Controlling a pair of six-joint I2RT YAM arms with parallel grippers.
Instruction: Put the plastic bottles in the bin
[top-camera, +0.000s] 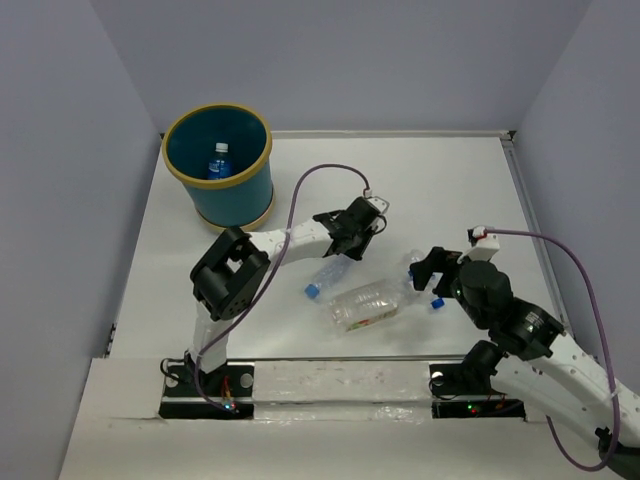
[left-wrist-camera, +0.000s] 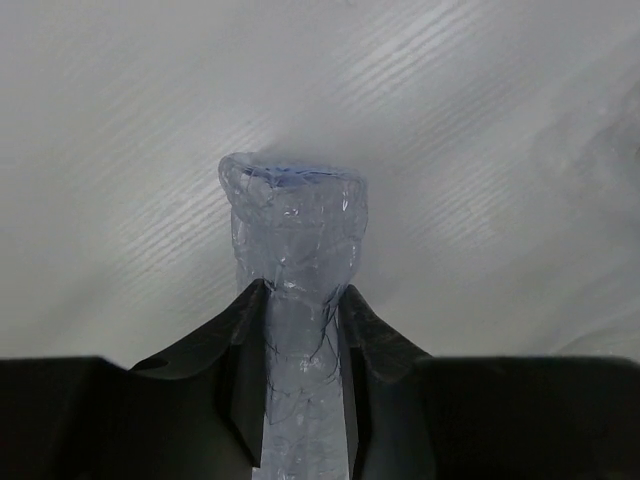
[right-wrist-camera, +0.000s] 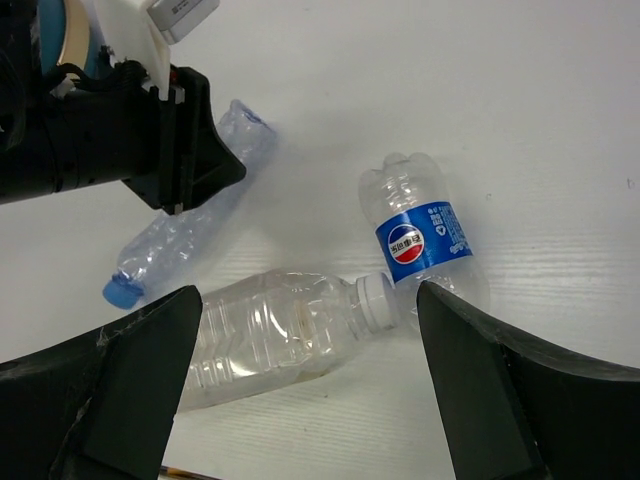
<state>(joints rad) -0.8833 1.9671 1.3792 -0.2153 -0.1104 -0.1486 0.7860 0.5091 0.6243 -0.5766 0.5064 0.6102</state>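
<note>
My left gripper (left-wrist-camera: 300, 340) is shut on a crumpled clear plastic bottle (left-wrist-camera: 297, 240), squeezing its body flat between the fingers. From above, that bottle (top-camera: 328, 272) lies on the table with its blue cap pointing toward the near edge. A larger clear bottle (right-wrist-camera: 270, 335) with a white cap lies on its side below my open right gripper (right-wrist-camera: 305, 300). A small blue-labelled bottle (right-wrist-camera: 420, 240) lies by the right finger (right-wrist-camera: 500, 390). The teal bin (top-camera: 235, 195) stands at the far left with one white-capped bottle (top-camera: 219, 160) inside.
The left arm's cable (top-camera: 330, 170) loops over the table between the bin and the left gripper. Walls enclose the table at the back and on both sides. The right arm's base (top-camera: 480, 385) sits at the near edge.
</note>
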